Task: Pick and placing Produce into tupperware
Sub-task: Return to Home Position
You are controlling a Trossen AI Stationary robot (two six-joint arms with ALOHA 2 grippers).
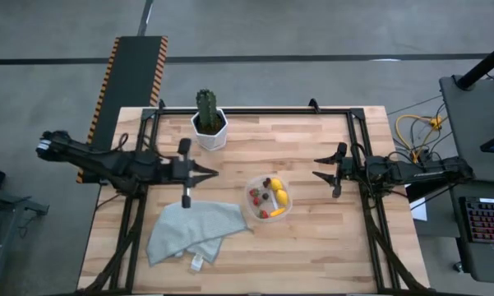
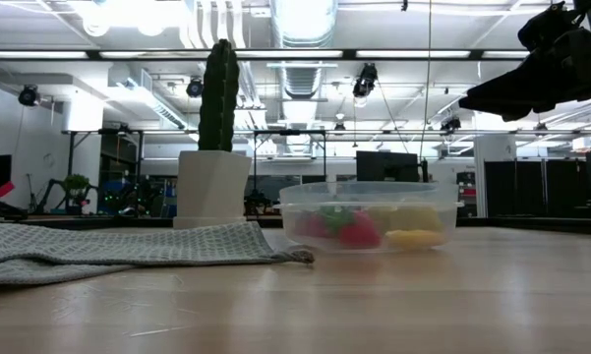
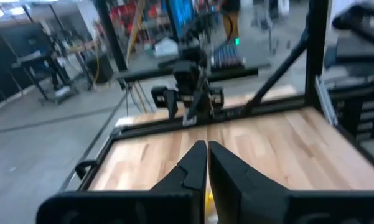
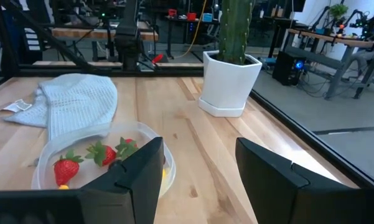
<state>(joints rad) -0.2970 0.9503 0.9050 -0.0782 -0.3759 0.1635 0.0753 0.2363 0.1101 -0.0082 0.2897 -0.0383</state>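
Left jaws together, right apart, tupperware point(image 1: 249, 196) between

The clear, shallow, rounded-square tupperware point(image 1: 247, 197) sits upright and lidless near the middle of the counter point(image 1: 320, 247), slightly toward 3 o'clock. Produce lies inside it. A yellow lemon point(image 1: 281, 196) is at the tub's 3 o'clock and an orange-yellow elongated piece point(image 1: 276, 212) at 5 o'clock. Red, green-topped strawberries point(image 1: 256, 196) are at 9 o'clock, with tiny dark berries point(image 1: 268, 182) at 12 o'clock.
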